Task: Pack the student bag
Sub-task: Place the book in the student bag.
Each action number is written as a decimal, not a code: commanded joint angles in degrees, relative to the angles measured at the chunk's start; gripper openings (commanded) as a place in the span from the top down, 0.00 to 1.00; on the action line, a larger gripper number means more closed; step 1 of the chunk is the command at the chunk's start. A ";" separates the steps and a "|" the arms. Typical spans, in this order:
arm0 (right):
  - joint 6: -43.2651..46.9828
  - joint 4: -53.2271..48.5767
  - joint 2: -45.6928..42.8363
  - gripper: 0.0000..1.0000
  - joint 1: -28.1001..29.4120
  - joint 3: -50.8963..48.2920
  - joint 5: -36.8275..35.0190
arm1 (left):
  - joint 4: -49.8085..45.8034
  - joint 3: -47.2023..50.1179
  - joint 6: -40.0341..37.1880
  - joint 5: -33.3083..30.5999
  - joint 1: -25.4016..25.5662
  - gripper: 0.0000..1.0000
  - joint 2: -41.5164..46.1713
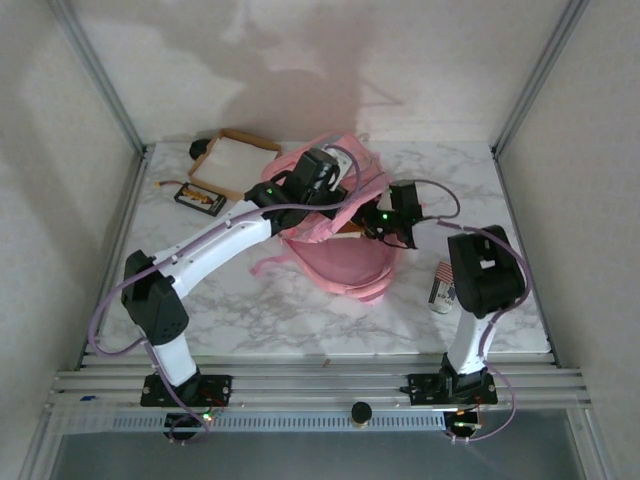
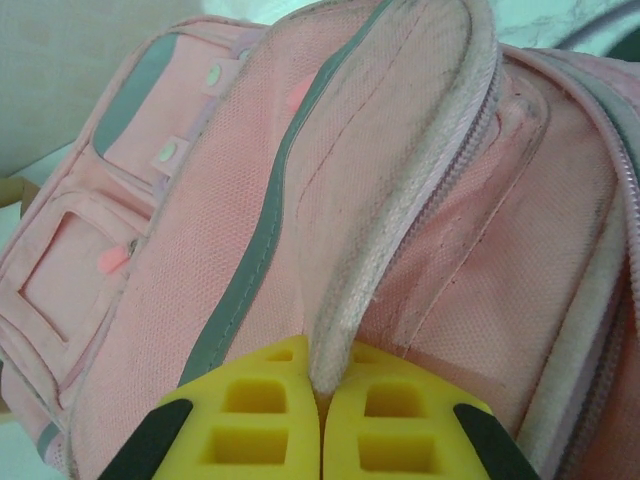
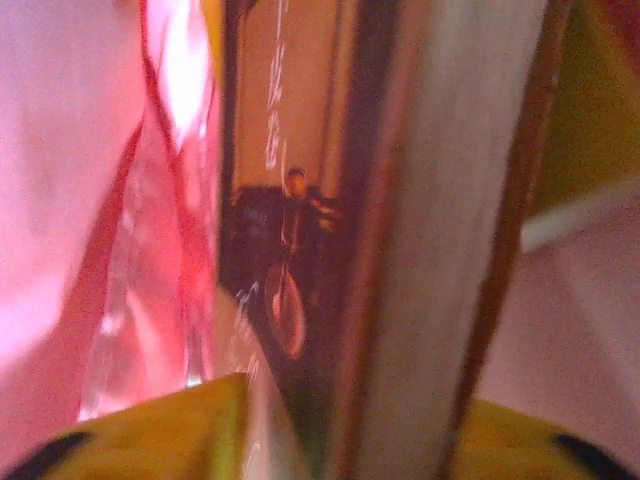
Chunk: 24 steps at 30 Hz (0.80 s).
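Observation:
The student bag (image 1: 345,268) is a pink backpack lying mid-table with its top held open. My left gripper (image 1: 318,172) is over its far side. In the left wrist view that gripper (image 2: 322,375) is shut on the pale corded rim (image 2: 400,230) of the bag's opening, with the bag's front pockets (image 2: 90,270) to the left. My right gripper (image 1: 385,228) reaches into the opening from the right. In the right wrist view a book (image 3: 450,200) with a dark glossy cover stands upright between the yellow fingers (image 3: 160,430), which look parted around it. Pink lining (image 3: 70,200) is on the left.
A shallow tan cardboard tray (image 1: 236,160) lies at the back left, a dark flat case (image 1: 200,198) in front of it. A small can-like item (image 1: 443,285) stands near the right arm. Frame posts and white walls close in the table.

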State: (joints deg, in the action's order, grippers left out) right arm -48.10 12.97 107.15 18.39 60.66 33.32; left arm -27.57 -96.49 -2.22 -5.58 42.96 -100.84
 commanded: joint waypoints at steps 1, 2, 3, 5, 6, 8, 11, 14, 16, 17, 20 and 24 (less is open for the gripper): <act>3.94 -3.40 -1.73 0.30 -1.00 2.66 -7.98 | 6.54 -0.13 3.25 0.83 -0.40 1.00 5.10; 4.25 -5.94 -3.05 0.24 -1.48 2.33 -10.04 | 6.58 0.12 3.35 1.02 -0.63 1.00 5.27; 4.88 -7.69 -5.06 0.21 -1.69 1.31 -11.82 | 6.65 0.28 3.57 1.39 -0.71 1.00 5.47; 5.02 -9.46 -9.61 0.19 -1.61 -1.72 -14.83 | 7.35 0.87 3.86 1.99 -1.10 1.00 5.97; 5.19 -10.26 -11.75 0.19 -1.16 -3.26 -15.35 | 7.87 1.31 4.17 2.14 -1.29 1.00 6.24; 5.42 -12.92 -14.76 0.19 0.53 -5.32 -16.63 | 8.46 1.74 4.83 3.57 -1.90 1.00 6.55; 1.30 -12.09 -18.96 0.23 3.59 -10.31 -15.94 | 9.70 2.56 5.62 4.25 -2.51 1.00 7.04; -2.72 -9.96 -22.66 0.31 8.31 -14.43 -18.53 | 9.78 2.37 6.12 5.19 -3.04 1.00 6.82; -4.49 -9.48 -23.13 0.32 11.31 -15.36 -20.84 | 9.72 2.33 6.22 5.45 -3.14 1.00 6.66; -5.39 -9.01 -22.85 0.34 12.32 -15.61 -21.29 | 9.74 2.23 6.26 5.65 -3.15 1.00 6.61; -8.32 -2.14 -20.20 0.44 13.70 -16.90 -21.38 | 9.45 1.92 6.43 6.76 -3.15 1.00 6.54; -8.77 1.40 -11.50 0.67 13.17 -12.96 -24.55 | 9.50 1.84 6.95 8.81 -3.15 1.00 6.59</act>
State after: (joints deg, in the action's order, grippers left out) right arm -54.72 9.65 90.67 32.16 45.56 12.67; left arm -24.43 -93.14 1.85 0.89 40.27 -98.08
